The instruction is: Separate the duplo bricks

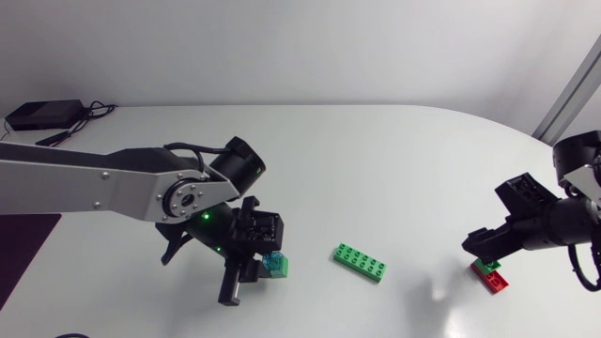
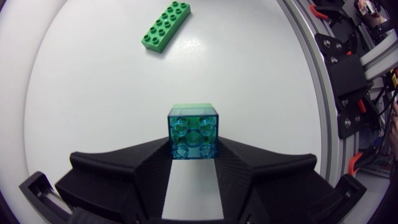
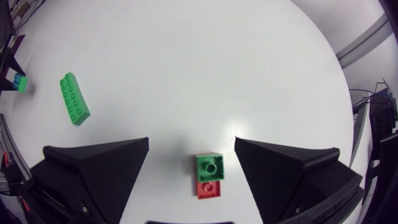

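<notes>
A see-through blue brick stacked on a small green brick (image 2: 193,132) sits between the fingers of my left gripper (image 2: 193,157), which is shut on the pair. From overhead that gripper (image 1: 252,270) is left of centre, holding the blue-and-green pair (image 1: 276,265) near the table. A long green brick (image 1: 360,262) lies flat at mid-table, also seen ahead of the left gripper as the long green brick (image 2: 166,25). At the right, my right gripper (image 1: 485,252) hangs open just above a small green brick on a red brick (image 3: 209,175), fingers (image 3: 106,165) wide apart on either side.
A black box with cables (image 1: 42,115) sits at the table's back left corner. A dark mat (image 1: 23,253) lies at the left edge. The green-and-red pair (image 1: 489,274) is close to the table's front right edge.
</notes>
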